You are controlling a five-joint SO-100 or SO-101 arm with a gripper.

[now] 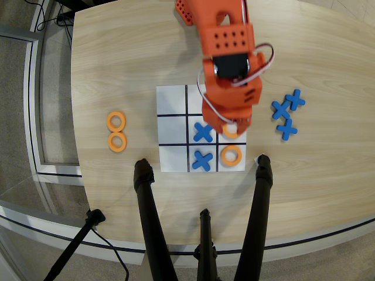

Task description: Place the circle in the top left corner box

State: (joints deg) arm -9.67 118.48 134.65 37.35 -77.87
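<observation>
Orange arm reaches down from the top of the overhead view, its gripper (232, 126) over the right column of the paper grid (171, 126), at the middle-right cell. An orange ring, the circle (232, 132), shows only partly beneath the tip, lying at or just above that cell. Whether the jaws are clenched on it, or it merely rests under them, cannot be told; the arm's body hides the fingertips.

Judgement: this ring is either being lifted from, or was set into, the wrong cell for the task. The top left corner box (171, 100) as this view shows it is bare white paper, well apart from the gripper.

Around:
- second ring (231, 155) flat in the bottom-right cell
- blue X (203, 132) in the centre cell, another blue X (202, 160) in the bottom-middle cell
- two spare rings (116, 132) on the wooden counter (117, 58) left of the grid, touching or nearly so
- three spare blue crosses (287, 112) clustered right of the grid
- black tripod legs (149, 222) at the near edge

Obstacles: the path toward the corner box crosses the top-middle cell, hidden under the arm. The centre X lies just beside the gripper; a low sweep could nudge it.
</observation>
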